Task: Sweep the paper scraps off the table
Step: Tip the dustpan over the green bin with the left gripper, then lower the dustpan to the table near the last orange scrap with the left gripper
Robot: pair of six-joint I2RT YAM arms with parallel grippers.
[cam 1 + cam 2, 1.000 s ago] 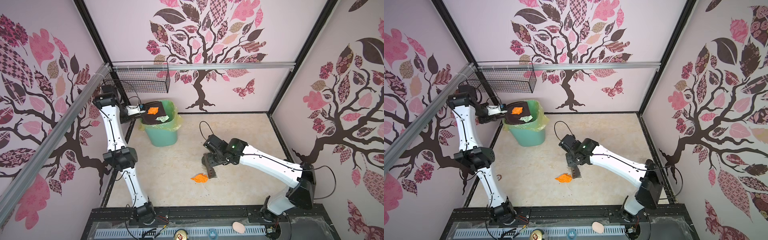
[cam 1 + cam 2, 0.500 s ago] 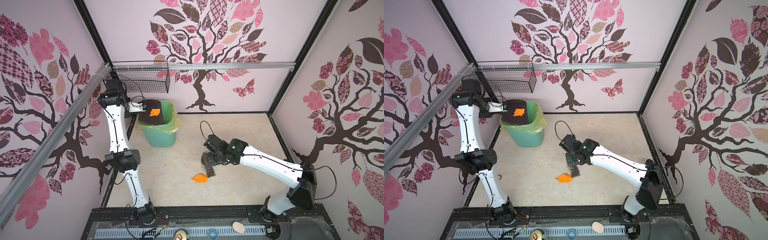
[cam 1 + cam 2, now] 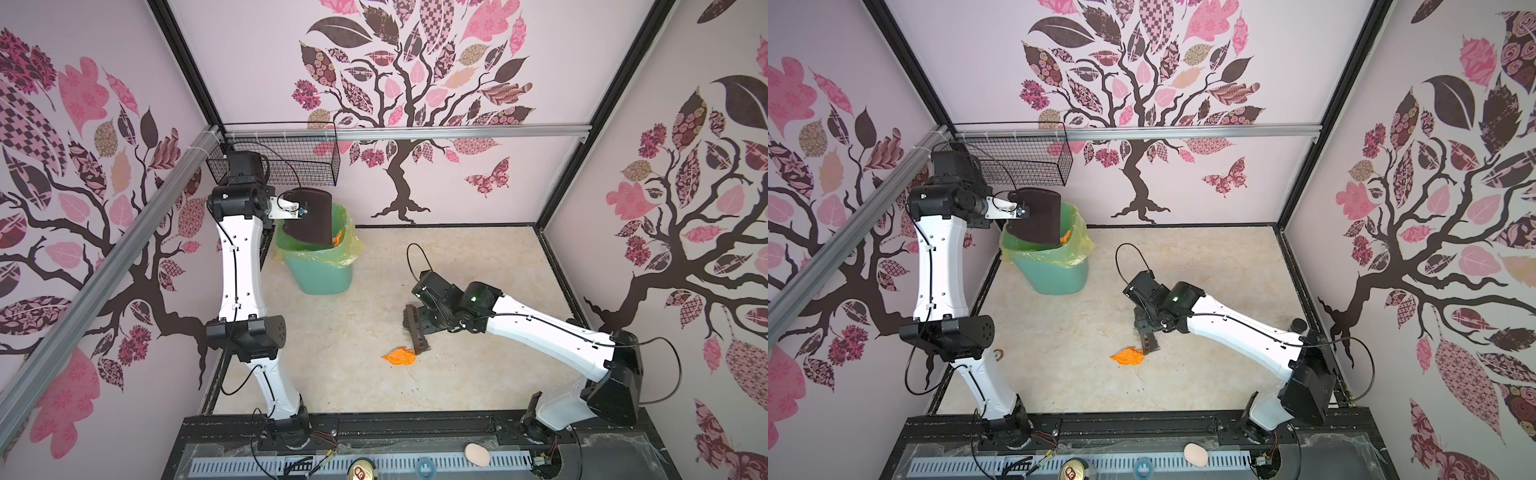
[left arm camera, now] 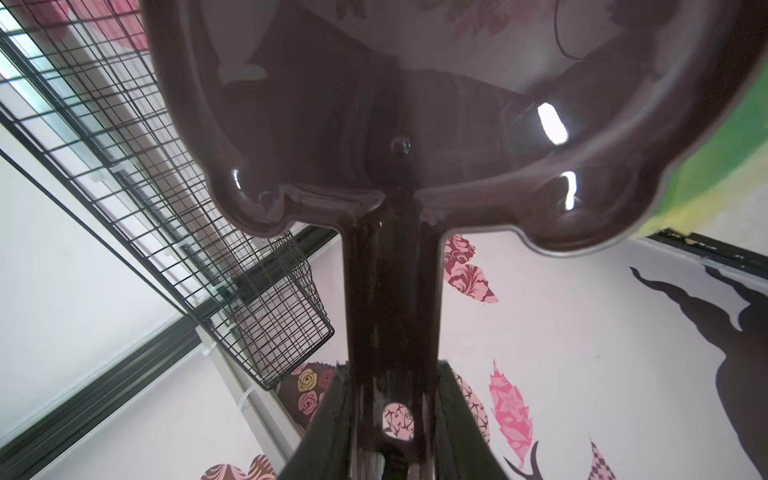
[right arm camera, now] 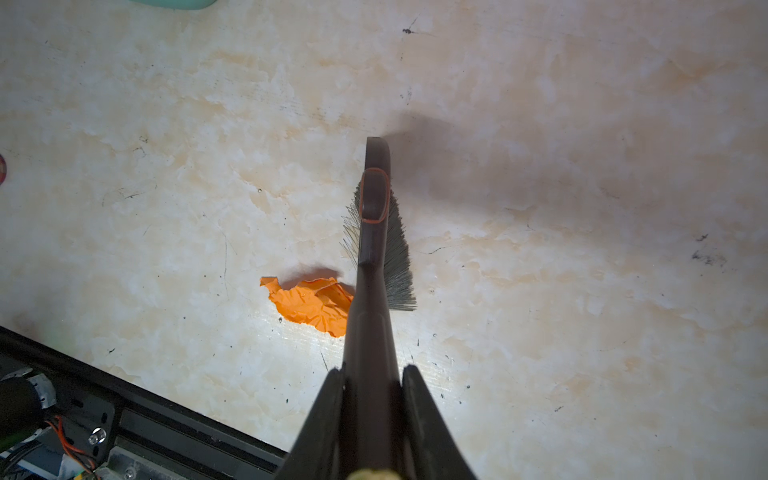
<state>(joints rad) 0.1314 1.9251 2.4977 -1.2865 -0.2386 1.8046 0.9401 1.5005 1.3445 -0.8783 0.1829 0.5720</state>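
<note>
The left claw [image 4: 390,419] was clenched on the handle of a dark brown dustpan [image 3: 309,218]. It held the pan tipped steeply over the mouth of the green bin [image 3: 322,274], with the pan's open lip pointing down into the bin's yellow-green liner [image 3: 353,245]. An orange scrap [image 3: 337,238] showed just under that lip, inside the bin's rim.

In both top views a second orange scrap [image 3: 1128,356] lay crumpled on the beige tabletop [image 3: 478,266]. It was well apart from the bin, toward the front from it and off to its right.

The right claw [image 5: 372,395] was clamped on the handle of a brown brush [image 5: 376,232], also to the right of the bin. The brush's grey bristles [image 5: 399,266] were down on the tabletop just beside that second scrap. Whether brush and paper actually touched could not be told.
</note>
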